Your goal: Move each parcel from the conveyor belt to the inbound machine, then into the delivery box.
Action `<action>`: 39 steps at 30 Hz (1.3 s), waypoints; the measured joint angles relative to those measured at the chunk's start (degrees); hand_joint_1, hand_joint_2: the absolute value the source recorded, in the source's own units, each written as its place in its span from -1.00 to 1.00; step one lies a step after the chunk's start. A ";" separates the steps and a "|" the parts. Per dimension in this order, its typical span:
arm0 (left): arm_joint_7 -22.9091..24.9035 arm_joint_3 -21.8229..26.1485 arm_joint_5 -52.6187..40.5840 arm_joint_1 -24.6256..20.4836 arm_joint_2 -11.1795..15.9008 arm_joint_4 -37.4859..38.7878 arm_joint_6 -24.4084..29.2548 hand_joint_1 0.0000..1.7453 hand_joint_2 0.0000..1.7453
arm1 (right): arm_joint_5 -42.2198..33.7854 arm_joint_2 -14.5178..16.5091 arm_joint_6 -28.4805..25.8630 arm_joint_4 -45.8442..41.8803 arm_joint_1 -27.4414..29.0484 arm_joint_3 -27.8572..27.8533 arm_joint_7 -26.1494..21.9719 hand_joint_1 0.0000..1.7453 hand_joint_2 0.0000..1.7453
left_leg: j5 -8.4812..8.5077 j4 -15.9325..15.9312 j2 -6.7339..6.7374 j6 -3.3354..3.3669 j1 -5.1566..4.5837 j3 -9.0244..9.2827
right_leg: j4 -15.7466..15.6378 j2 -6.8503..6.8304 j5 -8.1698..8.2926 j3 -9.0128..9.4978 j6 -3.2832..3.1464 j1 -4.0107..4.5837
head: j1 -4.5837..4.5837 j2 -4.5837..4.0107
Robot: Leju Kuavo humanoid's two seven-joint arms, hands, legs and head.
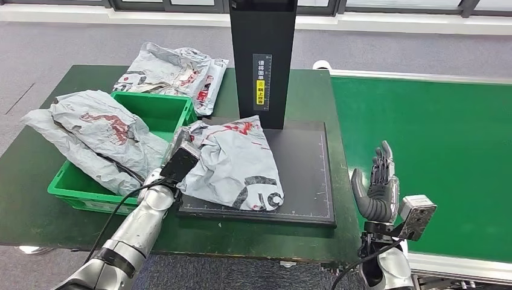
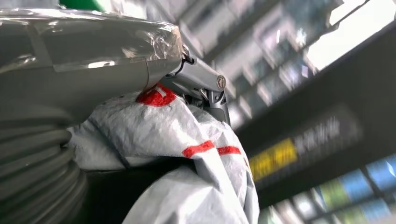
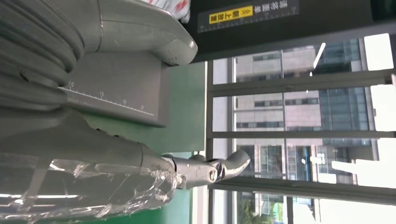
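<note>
L hand (image 1: 181, 158): at left edge of scanner plate, fingers closed on the left edge of the grey parcel; in left wrist view the thumb (image 2: 116, 79) lies over the crumpled bag, bag pinched betw. thumb and dark fingers.
R hand (image 1: 379, 184): raised above the gap betw. bench and conveyor, fingers spread and upright, holding nothing; right wrist view confirms fingers (image 3: 224, 168) apart, no contact w/ anything.
Held parcel (image 1: 238, 162): grey poly mailer w/ red and black print, hanging from L hand above the scanner plate, covering its left half, near edge close to plate's front edge.
Inbound machine (image 1: 264, 60): black upright column at rear centre of bench, yellow label on front face; black base plate (image 1: 305, 169) w/ ruler marks along its front edge, sits at right side of bench.
Delivery box (image 1: 158, 112): green plastic crate, left of plate, touching or just beside it.
Parcel in box (image 1: 99, 136): large grey mailer, crumpled, overhanging crate's left rim.
Rear parcel (image 1: 175, 72): grey mailer on bench behind crate, near back edge, left of column.
Bench (image 1: 36, 181): dark green top.
Conveyor (image 1: 435, 151): bright green belt, right of bench, white frame edge.
</note>
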 joint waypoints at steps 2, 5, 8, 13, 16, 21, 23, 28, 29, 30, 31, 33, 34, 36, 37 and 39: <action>0.74 0.97 -1.32 -0.61 0.88 -1.44 3.91 1.00 1.00 | -0.42 0.00 -0.16 -0.20 0.46 -0.23 -0.12 -1.00 1.00 | 0.00 0.00 0.03 0.00 0.00 -0.02 | 0.00 0.03 0.00 -0.04 0.00 0.00 | 0.00 0.00; 1.69 2.37 -2.14 -1.81 2.32 -3.10 6.38 1.00 1.00 | -0.85 0.00 -0.34 -0.34 1.03 -0.38 -0.29 -1.00 1.00 | 0.00 0.00 0.04 0.00 0.00 -0.04 | 0.01 0.05 0.00 -0.07 0.00 0.00 | -0.01 0.00; 2.26 3.41 -3.44 -2.96 3.73 -3.85 10.38 1.00 1.00 | -1.68 0.00 -0.64 -0.61 1.34 -0.50 -0.63 -1.00 1.00 | 0.02 0.00 0.04 -0.03 0.02 -0.09 | 0.03 0.06 0.01 -0.11 -0.02 0.02 | 0.01 0.00; 2.14 7.53 -4.14 -8.72 8.83 -3.05 20.56 1.00 1.00 | -2.99 0.02 -1.39 -1.75 2.46 -1.03 -0.79 -1.00 1.00 | 0.05 0.00 0.32 -0.12 0.04 -0.21 | 0.09 0.29 0.11 -0.36 -0.14 0.07 | 0.00 0.00; 0.49 11.26 -3.33 -11.45 12.12 -1.69 25.06 1.00 1.00 | -3.16 0.05 -1.84 -2.70 3.35 -1.26 -0.77 -1.00 1.00 | 0.07 0.00 0.33 -0.19 0.06 -0.22 | 0.13 0.32 0.09 -0.39 -0.18 0.14 | 0.01 0.00; -3.60 21.32 -2.33 -14.22 16.25 2.91 28.22 0.97 1.00 | -2.95 0.69 -2.25 -4.38 4.81 -1.43 -0.60 -1.00 1.00 | 0.05 -0.01 0.47 -0.32 0.10 -0.23 | 0.18 0.46 0.08 -0.50 -0.29 0.22 | -0.01 0.00; -4.26 25.16 -4.93 -14.66 16.91 4.99 28.36 -0.04 1.00 | -2.81 0.84 -2.39 -5.09 5.17 -1.58 -0.28 -1.00 1.00 | 0.05 -0.01 0.46 -0.32 0.10 -0.24 | 0.18 0.46 0.06 -0.51 -0.32 0.22 | 0.00 0.00; -3.54 31.34 -13.92 -16.24 17.07 12.34 25.37 -1.00 1.00 | -2.75 1.13 -2.88 -7.47 6.00 -2.47 0.60 -1.00 1.00 | 0.07 0.01 0.34 -0.31 0.10 -0.23 | 0.15 0.35 0.05 -0.48 -0.34 0.19 | 0.00 0.00; -2.62 30.97 -15.49 -16.46 17.06 13.73 22.93 -1.00 1.00 | -2.87 1.14 -2.84 -7.94 6.28 -2.78 0.76 -1.00 1.00 | 0.07 0.01 0.30 -0.31 0.10 -0.24 | 0.14 0.31 0.05 -0.46 -0.33 0.17 | 0.00 0.00; -1.86 30.39 -16.87 -16.58 17.01 14.93 20.29 -1.00 1.00 | -3.03 1.14 -2.72 -8.32 6.51 -3.04 0.91 -1.00 1.00 | 0.08 0.01 0.27 -0.30 0.10 -0.24 | 0.14 0.27 0.05 -0.45 -0.33 0.15 | 0.00 0.00; -1.29 29.53 -18.30 -16.63 16.91 16.05 17.56 -1.00 1.00 | -3.16 1.13 -2.55 -8.60 6.64 -3.29 1.02 -1.00 1.00 | 0.08 0.01 0.27 -0.29 0.09 -0.24 | 0.13 0.26 0.06 -0.44 -0.31 0.13 | -0.01 0.00; -0.67 27.34 -20.85 -16.60 16.64 18.03 13.11 -1.00 1.00 | -3.38 1.12 -2.07 -8.96 6.74 -3.79 1.12 -1.00 1.00 | 0.08 0.01 0.29 -0.29 0.08 -0.24 | 0.13 0.29 0.09 -0.45 -0.28 0.09 | 0.00 0.00; -0.58 26.11 -21.96 -16.55 16.47 18.87 11.38 -1.00 1.00 | -3.47 1.11 -1.86 -9.05 6.74 -4.04 1.13 -1.00 1.00 | 0.08 0.01 0.32 -0.28 0.07 -0.24 | 0.13 0.31 0.11 -0.45 -0.26 0.07 | 0.01 0.00; -0.76 23.63 -23.67 -16.33 16.21 20.19 8.65 -1.00 1.00 | -3.59 1.07 -1.48 -9.14 6.74 -4.40 1.13 -1.00 1.00 | 0.08 0.02 0.35 -0.28 0.04 -0.23 | 0.12 0.34 0.13 -0.46 -0.24 0.04 | 0.01 0.00; -1.10 22.28 -24.33 -16.11 16.13 20.73 7.35 -1.00 1.00 | -3.66 0.99 -1.28 -9.14 6.74 -4.47 1.13 -1.00 1.00 | 0.08 0.02 0.36 -0.28 0.02 -0.23 | 0.12 0.35 0.13 -0.46 -0.24 0.04 | 0.01 0.00; -2.09 19.81 -24.92 -15.46 16.07 21.50 5.46 -1.00 1.00 | -3.78 0.79 -0.81 -9.14 6.75 -4.67 1.11 -1.00 1.00 | 0.07 0.02 0.36 -0.28 0.01 -0.23 | 0.12 0.36 0.13 -0.46 -0.24 0.04 | 0.00 0.00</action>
